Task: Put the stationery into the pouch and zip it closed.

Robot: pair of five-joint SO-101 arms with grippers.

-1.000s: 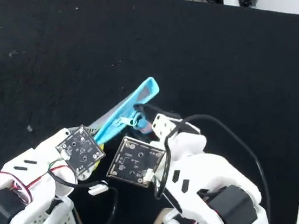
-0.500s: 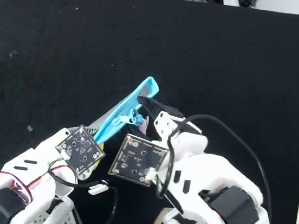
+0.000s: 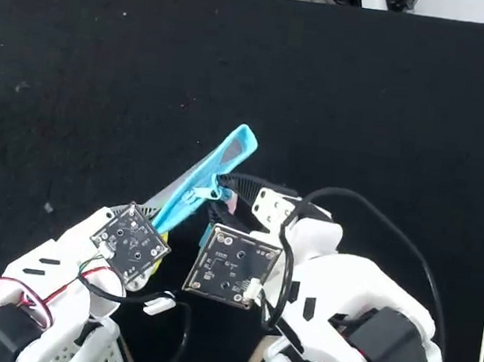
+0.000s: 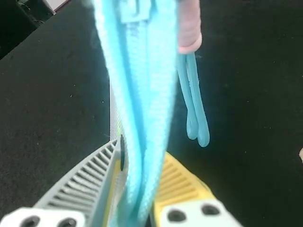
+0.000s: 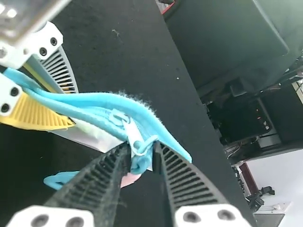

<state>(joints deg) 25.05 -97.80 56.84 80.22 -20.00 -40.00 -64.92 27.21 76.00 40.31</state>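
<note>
In the high view the pouch (image 3: 227, 157) is seen just below the middle of the frame. It is a narrow blue strip held on edge, slanting from lower left to upper right above the black table (image 3: 393, 102). Its lower-left end is taken by the left gripper (image 3: 162, 222). The right gripper (image 3: 223, 188) is set against its mid-length, where the zipper pull (image 3: 198, 196) is found.

In the left wrist view the pouch (image 4: 142, 94) is clamped between the grey and the yellow finger of the left gripper (image 4: 141, 161), which is closed narrowly on the fabric. A blue cord loop (image 4: 196, 113) hangs just beside the pouch, joined to a pink piece (image 4: 189, 28) (what it is cannot be told).

In the right wrist view the black fingers of the right gripper (image 5: 141, 153) are drawn almost together on the zipper pull (image 5: 135, 137). Farther off, the pouch (image 5: 94, 101) is gripped at its end by the left gripper (image 5: 61, 104).

The step in hand is judged to be the zipping, with the stationery presumably already inside. For the next move, the pull would need to be drawn along the teeth, in line with the pouch edge. A firm hold at the far end would be needed so that the fabric is stretched rather than bunched. How much of the zip is already shut cannot be settled.
</note>
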